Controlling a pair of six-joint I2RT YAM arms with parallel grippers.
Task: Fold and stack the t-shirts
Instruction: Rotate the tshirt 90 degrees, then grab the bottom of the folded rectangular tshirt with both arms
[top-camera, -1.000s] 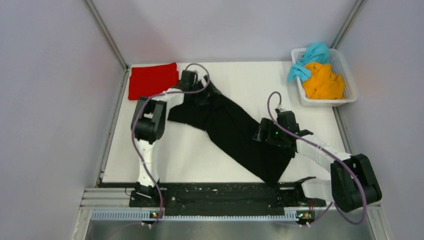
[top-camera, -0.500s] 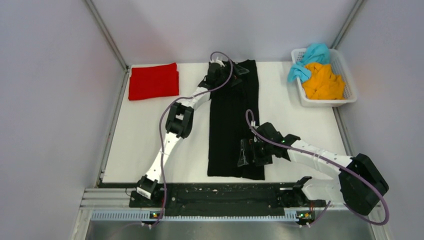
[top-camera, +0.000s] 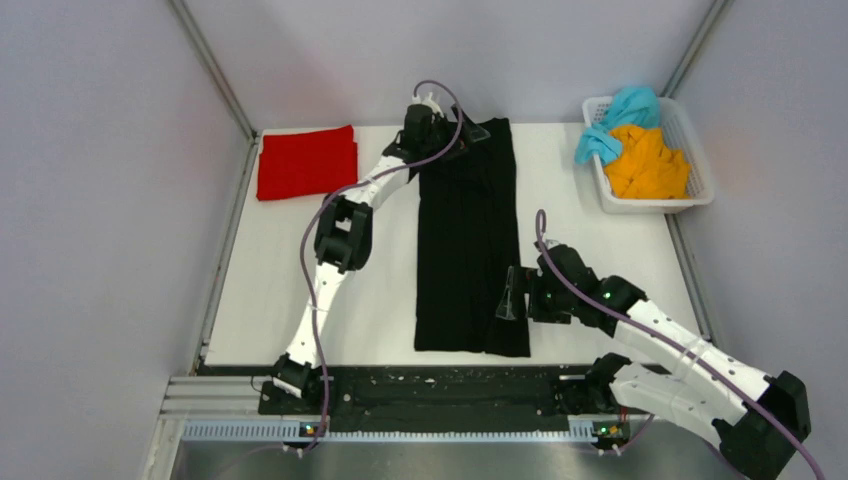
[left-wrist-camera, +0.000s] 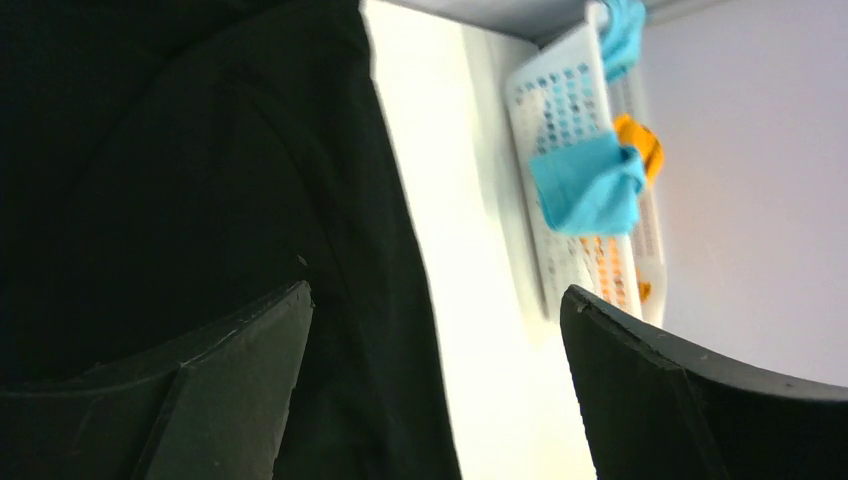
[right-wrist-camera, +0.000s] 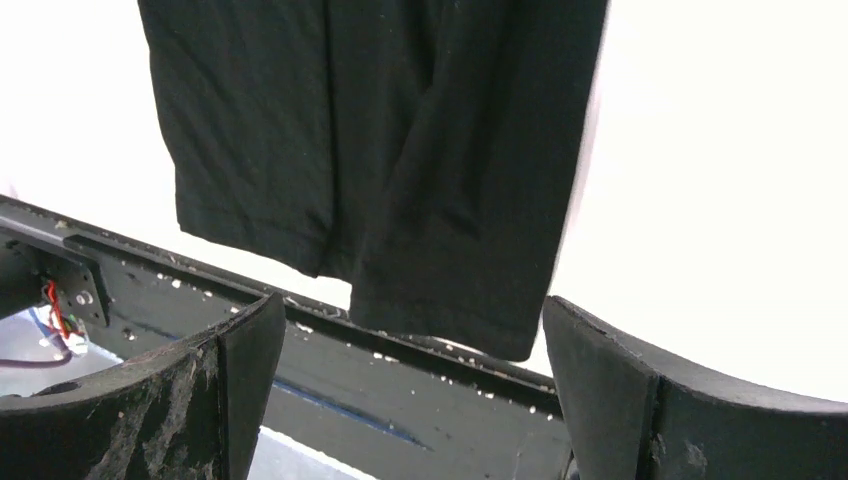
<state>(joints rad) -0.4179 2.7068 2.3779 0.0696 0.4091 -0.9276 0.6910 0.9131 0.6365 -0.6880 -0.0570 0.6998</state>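
Note:
The black t-shirt (top-camera: 468, 240) lies flat as a long narrow strip running from the table's far edge to its near edge. My left gripper (top-camera: 474, 134) hovers open over the strip's far end; the left wrist view has black cloth (left-wrist-camera: 200, 150) under the left gripper (left-wrist-camera: 435, 295), nothing between its fingers. My right gripper (top-camera: 513, 295) stands open just right of the strip's near end; in its wrist view the hem (right-wrist-camera: 380, 150) lies beyond the empty right gripper (right-wrist-camera: 412, 302). A folded red t-shirt (top-camera: 306, 162) rests at the far left. Teal (top-camera: 622, 112) and orange (top-camera: 648, 165) t-shirts lie crumpled in the basket.
The white mesh basket (top-camera: 700, 188) stands at the far right corner, also seen in the left wrist view as the basket (left-wrist-camera: 560, 110) with teal cloth (left-wrist-camera: 585, 185). A black rail (top-camera: 440, 385) runs along the near edge. Grey walls close in the white table (top-camera: 270, 290).
The black t-shirt went from a diagonal heap to a straight strip. My left arm stretched to the far edge. My right gripper rose a little.

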